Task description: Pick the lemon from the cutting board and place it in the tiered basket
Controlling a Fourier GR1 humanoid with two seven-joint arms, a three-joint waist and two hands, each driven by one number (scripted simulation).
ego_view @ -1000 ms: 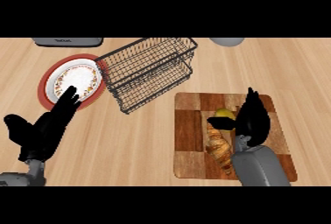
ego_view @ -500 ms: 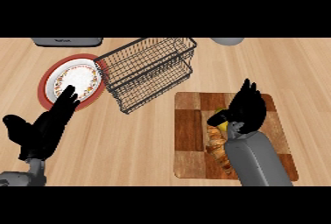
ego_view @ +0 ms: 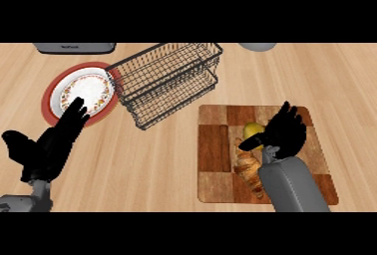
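Observation:
The yellow lemon (ego_view: pixel 253 129) lies on the wooden cutting board (ego_view: pixel 215 164), near the board's middle. My right hand (ego_view: pixel 285 133) sits just to the lemon's right and partly covers it. Its fingers point away from me and look straight, and its thumb (ego_view: pixel 250 144) reaches across just below the lemon. The black wire tiered basket (ego_view: pixel 166 80) stands up and to the left of the board, with nothing in it that I can see. At the lower left, my left hand (ego_view: pixel 46 149) rests open above the counter with its fingers up.
A croissant (ego_view: pixel 249 170) lies on the board directly below the lemon, against my right forearm. A red-rimmed plate (ego_view: pixel 83 92) sits left of the basket. A grey appliance (ego_view: pixel 74 47) and a grey round object (ego_view: pixel 258 46) stand at the far edge.
My right hand slid forward over the lemon, then came back slightly toward me. The lemon shows again at its left, with the thumb now under it. The left hand has not moved.

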